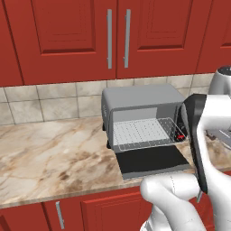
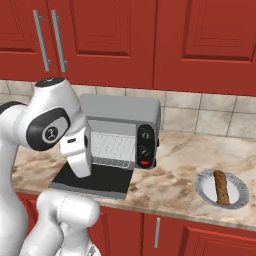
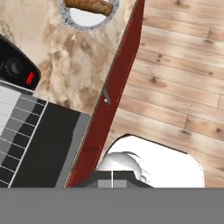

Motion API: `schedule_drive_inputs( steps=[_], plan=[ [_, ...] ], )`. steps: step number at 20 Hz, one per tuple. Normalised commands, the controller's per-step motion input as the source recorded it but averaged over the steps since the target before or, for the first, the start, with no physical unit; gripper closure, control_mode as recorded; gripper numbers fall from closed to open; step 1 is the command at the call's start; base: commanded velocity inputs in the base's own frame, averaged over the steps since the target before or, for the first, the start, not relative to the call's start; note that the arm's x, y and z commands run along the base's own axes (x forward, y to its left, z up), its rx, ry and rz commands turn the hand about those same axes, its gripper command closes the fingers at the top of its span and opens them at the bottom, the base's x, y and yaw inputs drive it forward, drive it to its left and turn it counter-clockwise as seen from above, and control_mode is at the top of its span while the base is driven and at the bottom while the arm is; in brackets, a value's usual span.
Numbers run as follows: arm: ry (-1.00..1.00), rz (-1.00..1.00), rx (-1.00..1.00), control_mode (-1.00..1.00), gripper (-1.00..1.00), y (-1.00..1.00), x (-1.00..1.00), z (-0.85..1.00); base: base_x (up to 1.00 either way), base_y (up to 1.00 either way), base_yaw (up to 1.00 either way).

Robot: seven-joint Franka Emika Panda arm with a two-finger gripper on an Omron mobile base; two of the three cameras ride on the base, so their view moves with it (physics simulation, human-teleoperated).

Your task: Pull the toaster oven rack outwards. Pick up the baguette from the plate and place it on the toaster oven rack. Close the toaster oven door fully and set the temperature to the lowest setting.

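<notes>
**Rack is out; next I go for the baguette**

The oven [image 1: 142, 122] sits mid-frame in the left base view with its door [image 1: 151, 161] folded flat onto the counter [image 1: 54, 153]. The rack [image 1: 143, 134] juts past the cavity mouth over the door, so I judge the pull done. The baguette [image 2: 221, 187] lies on the plate [image 2: 204, 187] at the lower right of the right base view, well apart from the oven; in the hand view it shows at the top edge, cropped.

My gripper [image 3: 112, 180] is shut and empty, its tips barely poking up at the bottom of the hand view, hanging out past the counter edge over the wood floor [image 3: 183, 78].

How I'd do this step well:
- Part the fingers fully before I descend, not on the way down.
- Bring the hand over the counter towards the plate, staying clear of the open door and rack.
- Turn the wrist so the fingers straddle the loaf across its short width, near its middle.
- Come down straight; the plate's raised rim could catch a fingertip if I approach slanted.
- Close gently, since a round loaf may roll.
</notes>
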Motion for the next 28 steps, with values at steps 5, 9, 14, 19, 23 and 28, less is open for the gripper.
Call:
schedule_drive_inputs(
  steps=[5,9,14,19,23,28],
  plan=[
    [-0.11,0.0,0.05,-1.0,-1.0,-0.98,0.03,-0.34,0.0,0.0,0.0],
    [-0.03,0.0,0.1,-1.0,-1.0,-0.9,0.12,-0.19,0.0,0.0,0.0],
    [0.0,0.01,0.09,-1.0,-1.0,-0.94,0.07,-0.03,0.0,0.0,0.0],
    [0.01,0.0,0.05,-1.0,-1.0,-0.83,0.15,0.0,0.0,0.0,0.0],
    [0.08,0.03,0.0,-1.0,-1.0,-0.61,0.3,-0.02,0.0,0.0,0.0],
    [0.02,0.1,0.0,-1.0,-1.0,-0.39,0.42,-0.28,0.0,0.0,0.0]
  ],
)
